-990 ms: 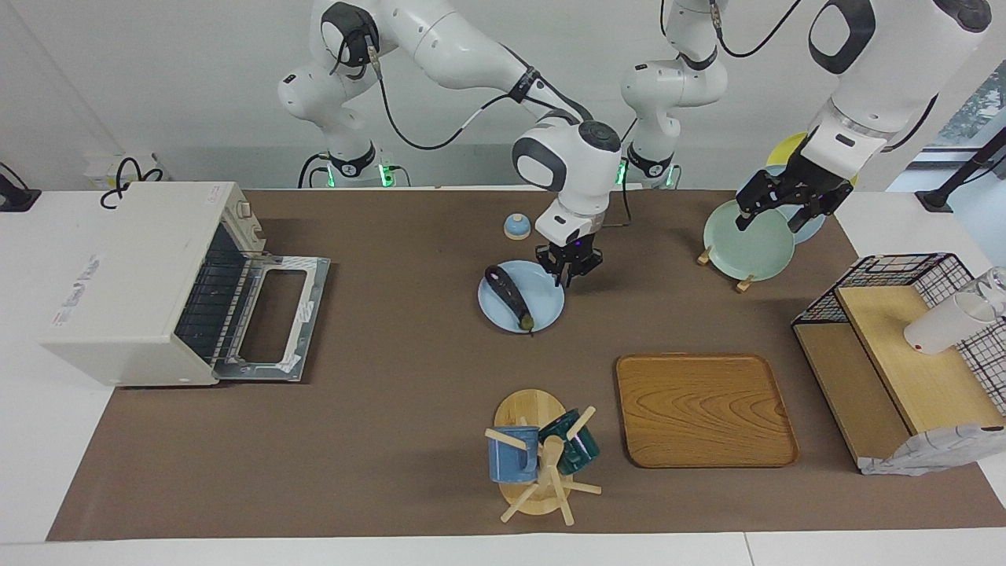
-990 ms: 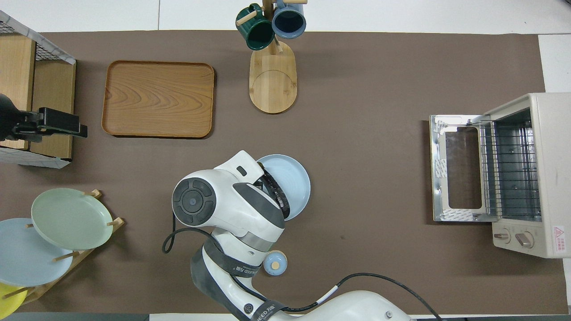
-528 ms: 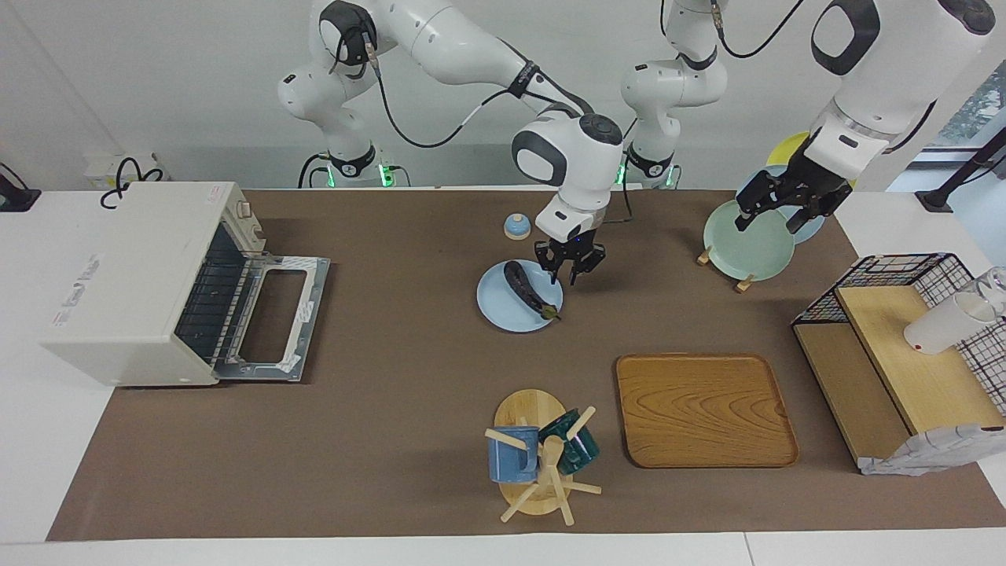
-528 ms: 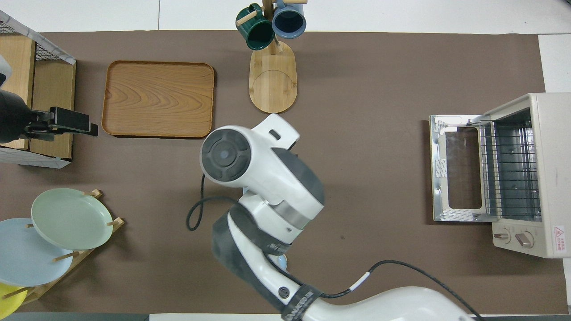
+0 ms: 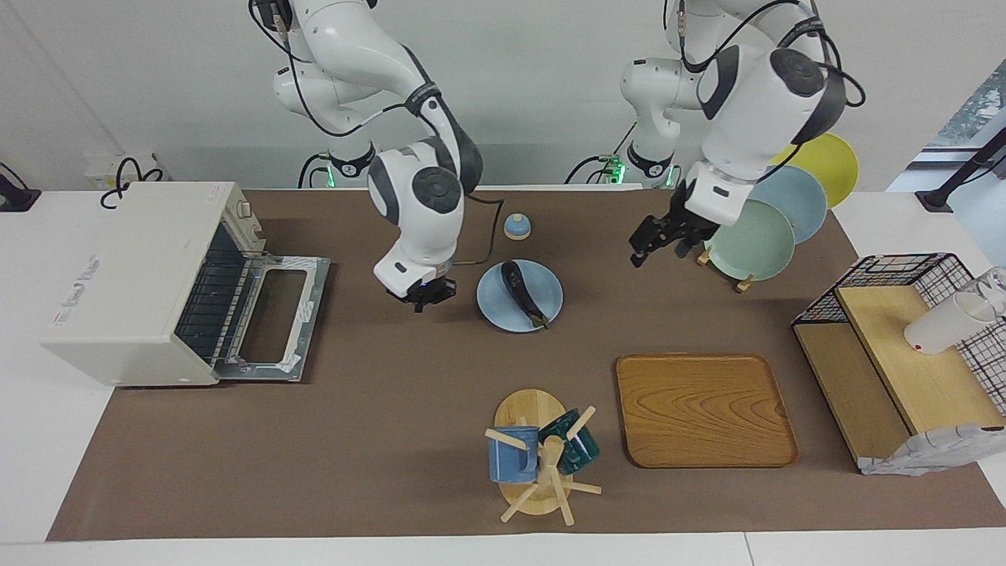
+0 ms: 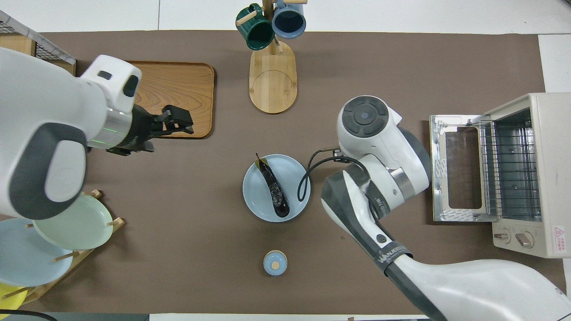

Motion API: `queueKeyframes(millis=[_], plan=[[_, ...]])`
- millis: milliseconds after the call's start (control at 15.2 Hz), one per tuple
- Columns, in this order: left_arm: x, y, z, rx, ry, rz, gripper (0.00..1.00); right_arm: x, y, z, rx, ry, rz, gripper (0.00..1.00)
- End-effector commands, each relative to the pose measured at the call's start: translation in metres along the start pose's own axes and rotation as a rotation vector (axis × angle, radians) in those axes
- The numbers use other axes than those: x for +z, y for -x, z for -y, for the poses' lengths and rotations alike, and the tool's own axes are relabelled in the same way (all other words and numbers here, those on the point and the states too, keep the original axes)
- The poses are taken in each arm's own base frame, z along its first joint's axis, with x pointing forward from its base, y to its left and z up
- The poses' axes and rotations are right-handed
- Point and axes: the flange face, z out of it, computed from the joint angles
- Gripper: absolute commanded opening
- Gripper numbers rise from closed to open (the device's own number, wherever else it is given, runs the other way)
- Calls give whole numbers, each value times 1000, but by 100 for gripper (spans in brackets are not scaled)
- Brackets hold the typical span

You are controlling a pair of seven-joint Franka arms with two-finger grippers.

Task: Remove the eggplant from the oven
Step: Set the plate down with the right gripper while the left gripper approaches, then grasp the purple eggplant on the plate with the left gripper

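Eggplant (image 5: 524,292) on blue plate (image 5: 495,308), oven (image 5: 149,279) door open, right claw (image 5: 424,299) seemingly empty.

Wooden tray (image 5: 705,409); mug rack (image 5: 541,464) with blue mug (image 5: 512,457) and green mug (image 5: 573,443); light blue plate (image 5: 503,303); small blue lid (image 5: 516,226); rack of plates (image 5: 752,240); wire basket (image 5: 904,271).

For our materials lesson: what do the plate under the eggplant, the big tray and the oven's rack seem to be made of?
The plate: probably glazed ceramic, though plastic is possible; it is smooth, even pale blue.
The tray: wood or a wood-look finish, with grain lines across it.
The rack in the oven: metal wire, shown by its thin, shiny parallel bars.
The eggplant: dark, glossy skin.
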Motion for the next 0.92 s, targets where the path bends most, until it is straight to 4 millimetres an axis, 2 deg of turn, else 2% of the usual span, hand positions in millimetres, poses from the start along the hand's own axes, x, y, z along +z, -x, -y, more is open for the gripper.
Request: queueKeyframes(millis=[0, 132, 330, 528, 726, 858], plan=[[46, 22, -31, -135, 3, 16, 100, 22, 15, -53, -17, 19, 1, 0], [85, 55, -62, -188, -37, 46, 100, 39, 27, -61, -12, 17, 3, 0], [138, 97, -71, -208, -42, 33, 100, 59, 28, -88, -17, 46, -38, 0], [177, 122, -74, -158, -60, 22, 100, 73, 33, -107, -24, 88, -24, 1], [192, 123, -74, -162, -66, 23, 100, 80, 39, -117, -40, 121, -20, 1], [208, 132, -80, -162, -70, 26, 100, 83, 40, -128, -57, 159, -23, 2]])
